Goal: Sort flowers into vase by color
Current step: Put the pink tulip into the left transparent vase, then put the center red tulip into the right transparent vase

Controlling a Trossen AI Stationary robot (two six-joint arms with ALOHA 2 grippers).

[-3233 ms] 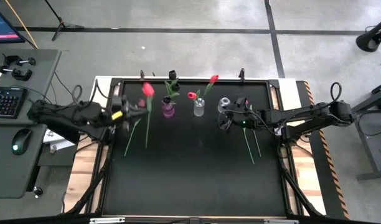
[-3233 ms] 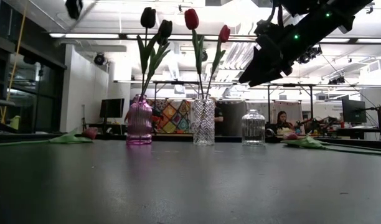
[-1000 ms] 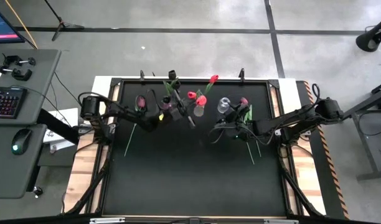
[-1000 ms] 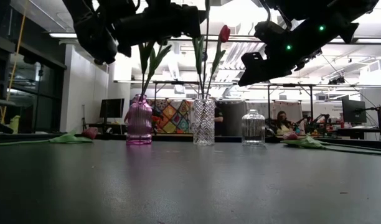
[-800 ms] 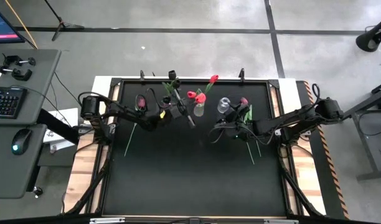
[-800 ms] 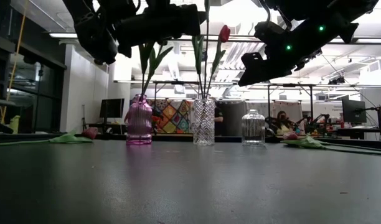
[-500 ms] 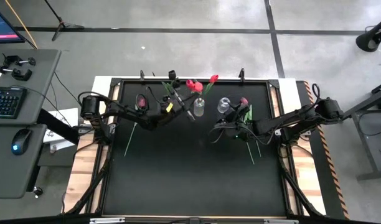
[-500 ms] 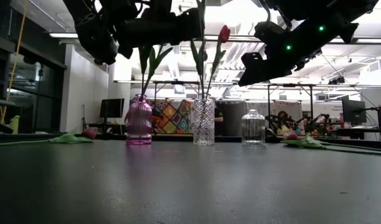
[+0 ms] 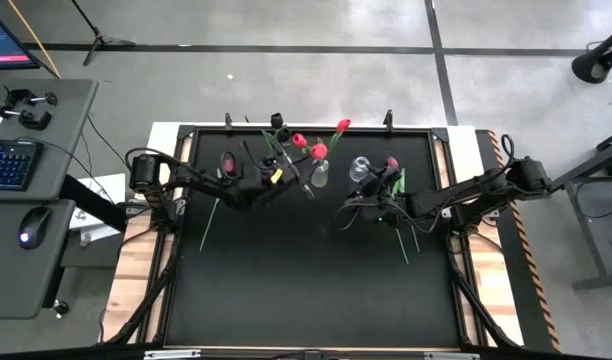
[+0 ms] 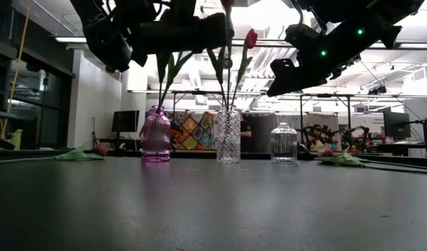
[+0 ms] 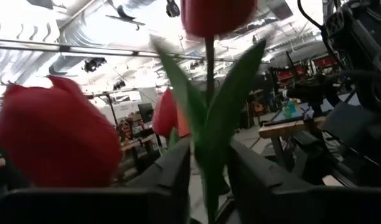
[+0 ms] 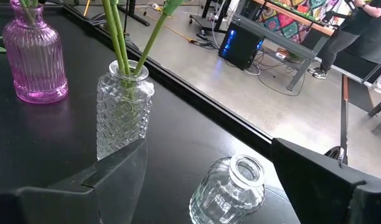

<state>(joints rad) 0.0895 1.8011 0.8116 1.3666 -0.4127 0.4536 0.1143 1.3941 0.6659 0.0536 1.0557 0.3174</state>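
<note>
A clear cut-glass vase (image 10: pixel 228 136) holds three red tulips (image 9: pixel 319 151). One tulip's stem (image 11: pixel 208 168) stands between the fingers of my left gripper (image 11: pixel 209 158), which are apart; this gripper (image 9: pixel 298 180) hovers beside the vase, above the table. A pink vase (image 10: pixel 156 136) holds dark tulips (image 9: pixel 277 120). The small clear vase (image 12: pixel 231 186) has nothing in it. My right gripper (image 12: pixel 184 165) hangs open near it (image 9: pixel 349 203), holding nothing. Pink tulips lie flat on the table at the left (image 9: pixel 227 162) and right (image 9: pixel 392 162). My left gripper has one finger (image 11: pixel 178 171) on each side of the red tulip's stem, below the head and among its leaves (image 11: pixel 225 124). The fingers come in roughly level, across the upright stem. Whether they touch the stem or leaves, I cannot tell.
The three vases stand in a row near the table's far edge. Long green stems (image 9: pixel 404 240) of the lying tulips run toward the near edge on both sides. The black table (image 9: pixel 306 290) stretches toward the near edge. A desk with keyboard and mouse (image 9: pixel 26 238) stands left.
My left gripper has stayed beside the clear vase and turned at the wrist. The red tulip heads above that vase have swung toward the table's far left, and the stem in the gripper now leans more. My right arm has kept still.
</note>
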